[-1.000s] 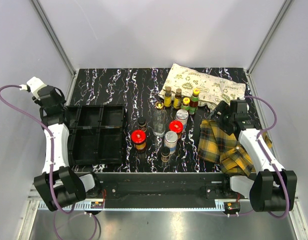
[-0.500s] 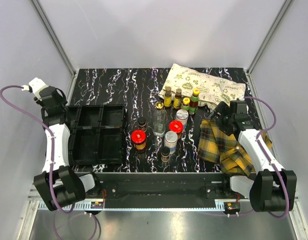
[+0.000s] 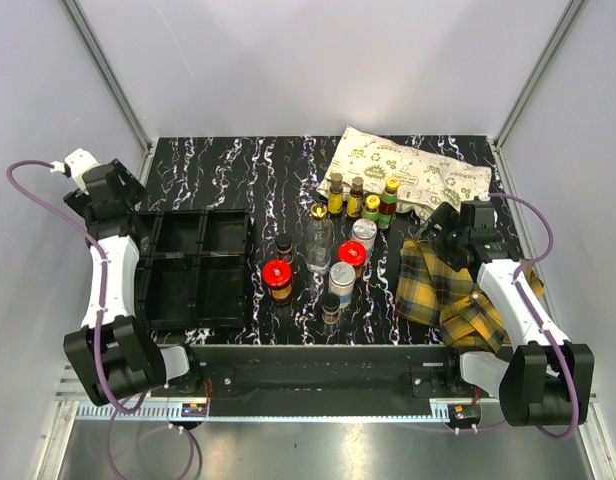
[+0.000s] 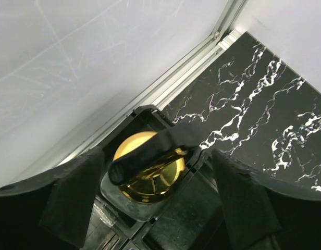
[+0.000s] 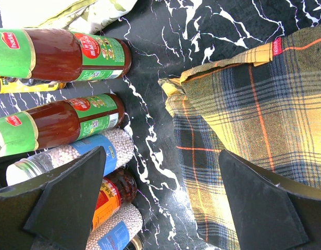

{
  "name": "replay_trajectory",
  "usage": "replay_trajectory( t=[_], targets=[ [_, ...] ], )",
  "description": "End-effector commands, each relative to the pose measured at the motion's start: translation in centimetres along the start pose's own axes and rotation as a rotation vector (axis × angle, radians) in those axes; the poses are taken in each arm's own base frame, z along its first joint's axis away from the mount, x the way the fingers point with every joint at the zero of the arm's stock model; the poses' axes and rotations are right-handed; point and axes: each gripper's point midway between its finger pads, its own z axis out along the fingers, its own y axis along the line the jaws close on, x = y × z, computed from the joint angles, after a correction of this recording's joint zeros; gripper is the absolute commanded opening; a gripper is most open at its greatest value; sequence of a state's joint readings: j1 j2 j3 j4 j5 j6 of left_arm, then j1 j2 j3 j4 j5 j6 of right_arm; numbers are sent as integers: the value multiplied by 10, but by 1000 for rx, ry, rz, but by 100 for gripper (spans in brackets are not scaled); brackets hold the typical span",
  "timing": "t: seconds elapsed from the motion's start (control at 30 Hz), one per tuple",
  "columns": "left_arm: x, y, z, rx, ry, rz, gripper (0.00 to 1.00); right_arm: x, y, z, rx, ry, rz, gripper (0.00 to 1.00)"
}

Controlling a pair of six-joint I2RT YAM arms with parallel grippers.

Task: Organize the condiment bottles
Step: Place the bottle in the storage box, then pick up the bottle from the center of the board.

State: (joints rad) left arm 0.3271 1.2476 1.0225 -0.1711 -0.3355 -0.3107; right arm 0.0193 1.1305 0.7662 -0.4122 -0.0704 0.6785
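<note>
Left wrist view only: a gold-capped bottle (image 4: pixel 150 185) stands in a corner compartment of the black tray (image 3: pixel 193 285), a dark strip crossing its cap. The top view hides it under my left arm. My left claw (image 4: pixel 155 156) hangs over it, fingers spread wide, gripping nothing.

Top view: the other condiment bottles (image 3: pixel 338 275) stand clustered on the counter (image 3: pixel 238 170) just right of the tray.

Right wrist view: two sauce bottles (image 5: pixel 61 54) with green labels and a red logo, maybe "haday", too small to be sure. A blue-labelled shaker (image 5: pixel 93 151) is beside them.

My right claw (image 5: pixel 165 156), fully spread and empty, sits well right of the tray. It is between the cluster and the plaid cloth (image 5: pixel 254 114), arm reaching forward. My left arm is bent, wrist at the tray's far-left corner.
</note>
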Motion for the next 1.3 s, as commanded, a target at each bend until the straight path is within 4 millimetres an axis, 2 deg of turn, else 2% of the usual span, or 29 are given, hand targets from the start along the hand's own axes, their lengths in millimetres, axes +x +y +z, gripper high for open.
replay_trajectory(
  t=[0.0,0.17,0.47,0.6,0.7,0.73,0.8,0.87,1.0,1.13,1.17,1.2,1.27],
  targets=[
    [-34,-13,-6,42,-75,0,95,-12,12,-6,-45,-42,4,100],
    [-56,-12,-24,38,-125,6,99,-12,12,-6,-45,-42,8,100],
    [-109,-5,-78,46,-206,45,99,-12,10,-6,-34,-46,3,100],
    [-118,-1,-96,53,-206,68,99,-15,11,-8,-32,-50,-9,100],
    [-119,-7,-114,124,-208,84,99,-16,12,-12,-34,-48,-33,100],
    [-116,-21,-121,213,-201,99,99,-14,13,-12,-38,-32,-48,100],
    [-113,-30,-136,290,-208,96,99,-15,16,-15,-36,-9,-81,99],
    [-106,-48,-151,417,-200,105,99,-14,16,-14,-29,17,-92,98],
    [-97,-90,-196,686,-195,140,99,-13,25,-21,-66,31,-111,98],
    [-69,-139,-246,1057,-102,169,99,-14,31,-29,-99,19,-110,98],
    [-62,-146,-253,1108,-86,178,99,-15,32,-30,-102,16,-108,98],
    [-42,-159,-262,1179,-43,199,99,-14,33,-31,-109,18,-104,98],
    [-29,-171,-270,1229,-44,241,99,-12,33,-31,-114,21,-99,98]
  ],
)
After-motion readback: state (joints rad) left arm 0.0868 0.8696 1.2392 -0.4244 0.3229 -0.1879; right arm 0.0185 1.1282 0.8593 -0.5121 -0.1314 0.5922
